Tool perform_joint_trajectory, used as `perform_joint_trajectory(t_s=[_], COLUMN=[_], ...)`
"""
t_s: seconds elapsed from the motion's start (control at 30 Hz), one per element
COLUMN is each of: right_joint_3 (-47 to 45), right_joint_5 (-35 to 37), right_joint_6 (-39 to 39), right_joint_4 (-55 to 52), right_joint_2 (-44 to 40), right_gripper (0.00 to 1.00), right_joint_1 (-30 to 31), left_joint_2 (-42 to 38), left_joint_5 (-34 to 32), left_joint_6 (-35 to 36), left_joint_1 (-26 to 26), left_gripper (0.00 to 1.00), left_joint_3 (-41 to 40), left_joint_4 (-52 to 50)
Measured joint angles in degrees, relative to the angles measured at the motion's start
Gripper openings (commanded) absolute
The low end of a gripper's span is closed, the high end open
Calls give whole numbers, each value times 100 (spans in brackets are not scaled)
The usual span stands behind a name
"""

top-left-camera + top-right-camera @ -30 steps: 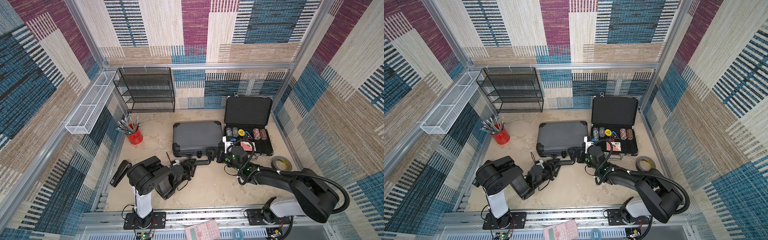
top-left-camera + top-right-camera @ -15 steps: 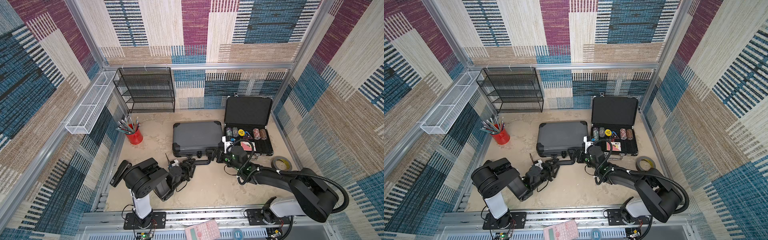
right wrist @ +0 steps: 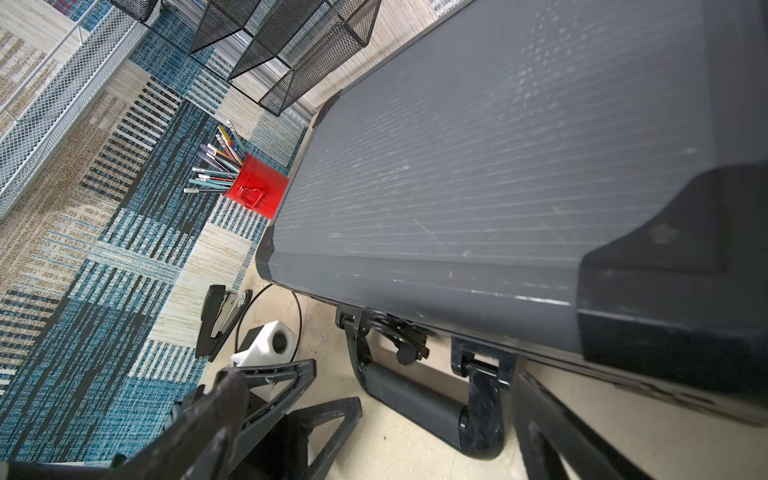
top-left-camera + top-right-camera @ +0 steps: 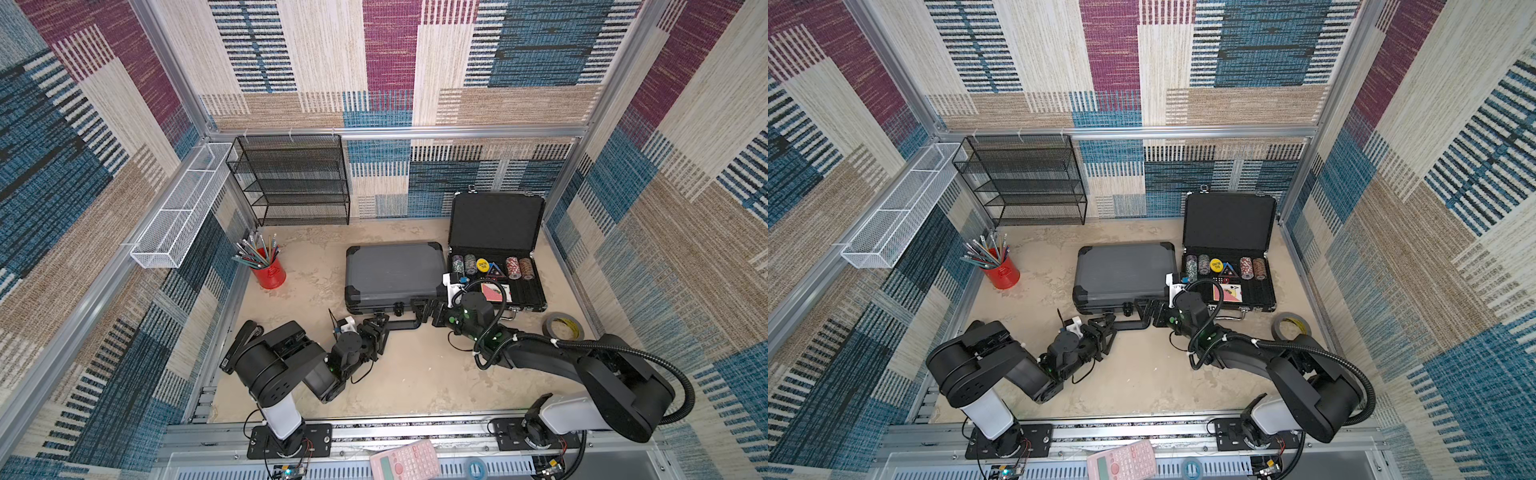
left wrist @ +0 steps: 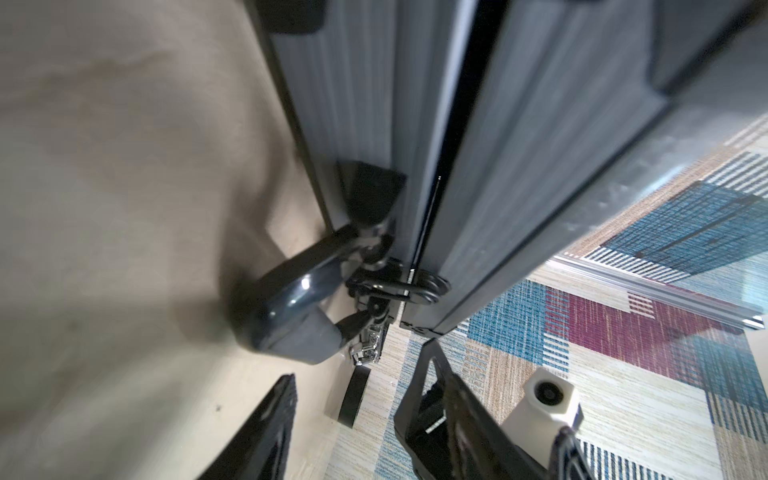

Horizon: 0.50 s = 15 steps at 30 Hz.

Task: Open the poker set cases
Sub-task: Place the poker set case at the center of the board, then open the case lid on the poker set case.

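Note:
The grey poker set case (image 4: 395,274) lies shut in the middle of the table, its black handle (image 4: 401,325) pointing toward me. The black poker set case (image 4: 496,220) stands open to its right, lid upright and chips (image 4: 492,266) showing. My left gripper (image 4: 379,324) is open at the handle's left end, nothing between its fingers. In the left wrist view the left gripper (image 5: 361,436) faces the case's front seam and latch (image 5: 399,286). My right gripper (image 4: 426,311) is open wide at the handle's right end. In the right wrist view the right gripper (image 3: 382,432) straddles the handle (image 3: 415,399).
A red cup of pencils (image 4: 272,272) stands left of the grey case, a stapler (image 4: 245,332) by the left arm. A black wire shelf (image 4: 295,183) and white wire basket (image 4: 183,208) are at the back left. A tape roll (image 4: 565,326) lies right; a pink calculator (image 4: 405,461) sits at the front rail.
My left gripper's jaws have spread wider at the handle's left end, and the left arm's shoulder has shifted slightly left. The right arm and both cases have not moved.

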Motion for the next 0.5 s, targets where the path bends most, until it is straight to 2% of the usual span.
perform_joint_trajectory(t_s=[0.2, 0.4, 0.5], right_joint_3=[-50, -136, -160], right_joint_5=[2, -2, -26], right_joint_6=[-17, -15, -13], right_joint_4=[48, 225, 328], right_joint_2=[-17, -2, 55], right_gripper=[99, 100, 99], right_joint_1=[0, 0, 0], left_joint_2=[-1598, -3591, -4356], left_joint_5=[-179, -695, -1064], left_joint_6=[632, 1626, 2208], left_joint_1=[11, 31, 61], left_gripper=[70, 85, 89], left_joint_3=[186, 761, 1040], left_joint_4=[-1606, -4251, -5427])
